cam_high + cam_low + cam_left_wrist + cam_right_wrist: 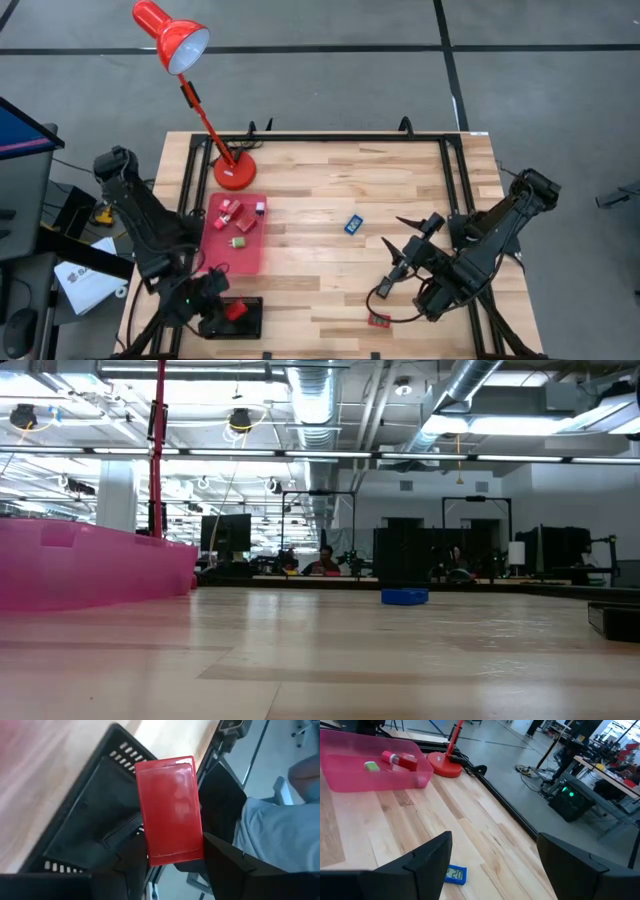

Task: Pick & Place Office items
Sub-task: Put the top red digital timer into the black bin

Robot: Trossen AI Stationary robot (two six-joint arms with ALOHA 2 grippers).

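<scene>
Your left gripper [232, 310] hangs over the black tray [245, 322] at the near left corner of the surface [320, 200], its fingers clenched on a flat red rectangular piece [171, 810]. Your right gripper [402, 240] hovers over the right half of the surface with its jaws spread wide, grasping nothing. A small blue item [354, 224] lies on the bare wood near mid-surface, ahead of that gripper. Several small red pieces and a green one [371, 766] sit in the pink tray [235, 258], just beside the red desk lamp's [172, 35] base. Another small red item [378, 320] lies near the front edge.
</scene>
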